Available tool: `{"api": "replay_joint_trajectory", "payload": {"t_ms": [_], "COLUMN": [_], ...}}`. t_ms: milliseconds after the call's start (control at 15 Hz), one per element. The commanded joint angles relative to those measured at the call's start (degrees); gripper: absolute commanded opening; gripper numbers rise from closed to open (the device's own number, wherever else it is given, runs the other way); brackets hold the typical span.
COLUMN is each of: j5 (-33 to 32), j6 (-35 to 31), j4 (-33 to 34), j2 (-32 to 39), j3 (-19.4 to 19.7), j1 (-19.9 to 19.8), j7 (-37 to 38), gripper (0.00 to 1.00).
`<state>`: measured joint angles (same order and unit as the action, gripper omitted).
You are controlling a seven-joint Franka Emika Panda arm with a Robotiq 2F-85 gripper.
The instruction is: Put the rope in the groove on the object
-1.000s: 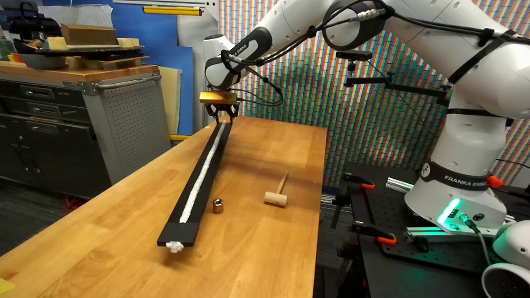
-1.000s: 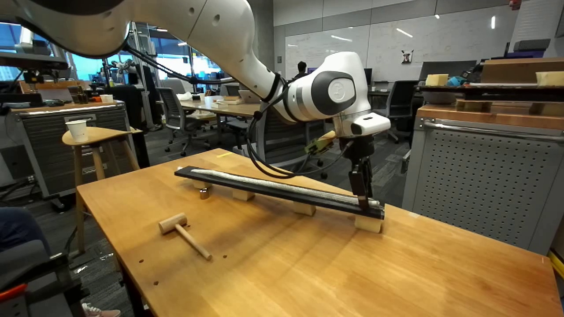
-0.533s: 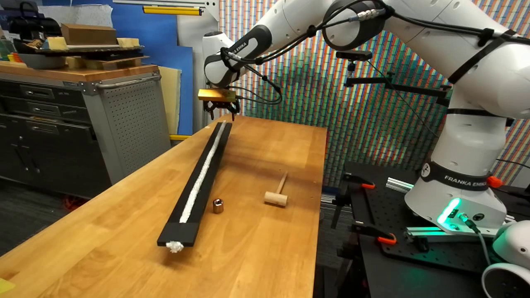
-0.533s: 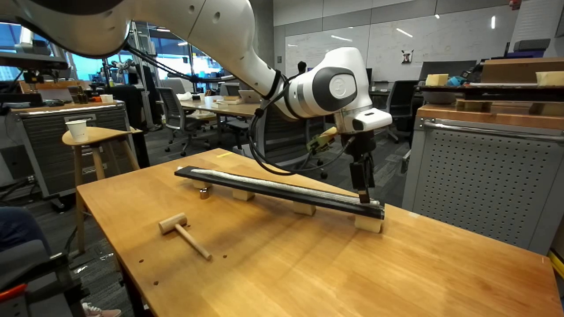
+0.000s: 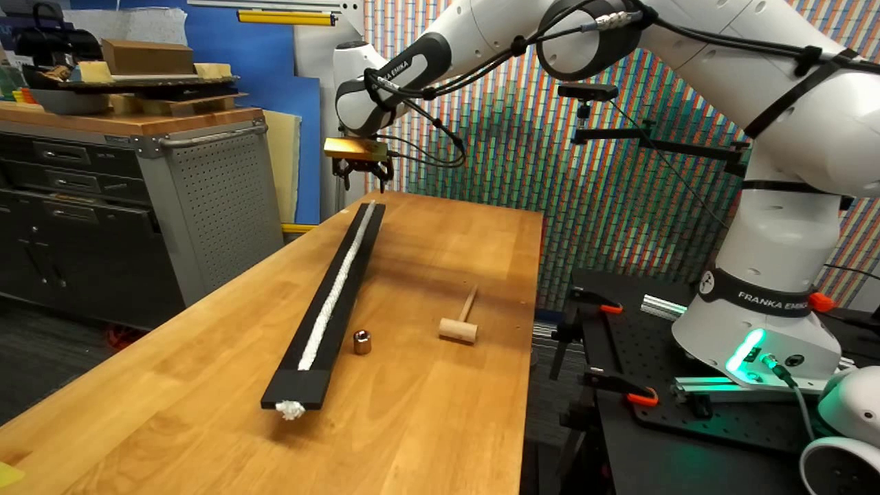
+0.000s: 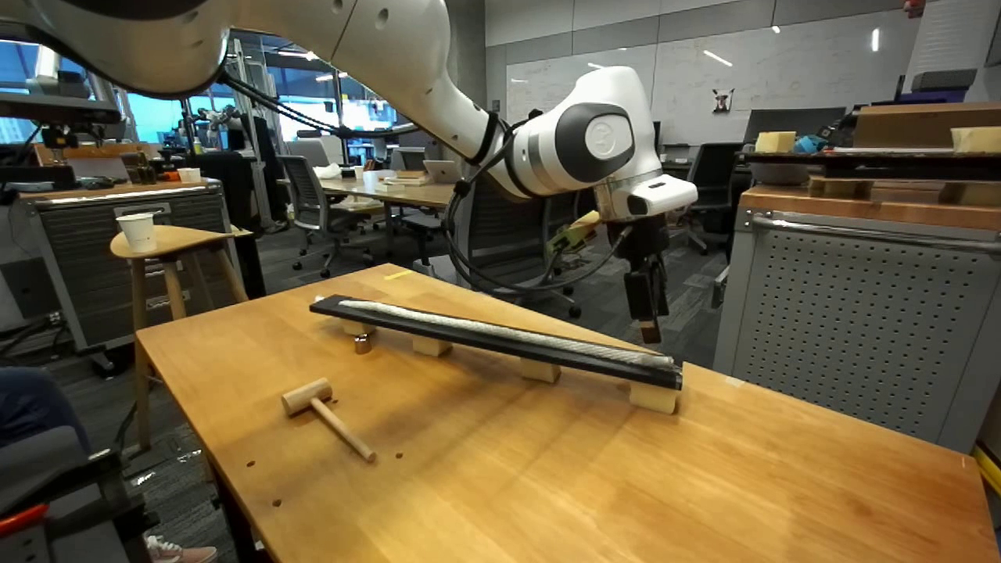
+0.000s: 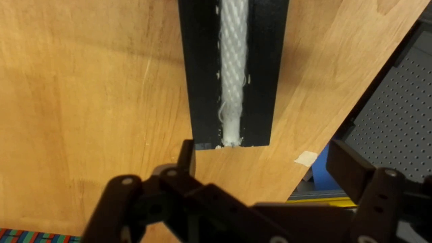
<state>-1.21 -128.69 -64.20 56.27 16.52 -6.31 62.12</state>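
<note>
The white rope (image 5: 334,292) lies lengthwise along the top of the long black bar (image 5: 342,309), which shows in both exterior views. The groove is mostly hidden under the rope; how deep the rope sits in it I cannot tell. In an exterior view the rope (image 6: 485,326) stands a little above the bar's top (image 6: 485,345). A frayed end (image 5: 289,410) sticks out at the bar's near end. In the wrist view the rope (image 7: 233,60) ends at the bar's end (image 7: 202,84). My gripper (image 7: 266,155) is open and empty, above and just beyond that end (image 5: 364,187).
The bar rests on several pale blocks (image 6: 654,397). A small wooden mallet (image 5: 458,330) and a shiny metal cylinder (image 5: 362,342) lie on the table beside it. A grey cabinet (image 6: 860,313) stands past the table edge. A piece of tape (image 7: 306,158) is near that edge.
The gripper's fingers were closer together at the bar's end. They have opened, and the gripper has risen clear of the rope and bar. The rope and bar look unmoved.
</note>
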Motion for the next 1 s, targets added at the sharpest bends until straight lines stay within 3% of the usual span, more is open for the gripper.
{"api": "replay_joint_trajectory", "payload": {"t_ms": [0, 400, 933], "j5": [-0.15, -0.1, 0.32], "j6": [-0.65, -1.72, -4.63], "j4": [-1.23, -5.97, -18.73], "j2": [-2.77, -7.56, -16.31], "j3": [-0.85, -2.95, -6.37], "j1": [0.48, 3.0, 6.55], "j7": [-0.35, -2.53, -7.54], "gripper": [1.0, 1.0, 1.0]}}
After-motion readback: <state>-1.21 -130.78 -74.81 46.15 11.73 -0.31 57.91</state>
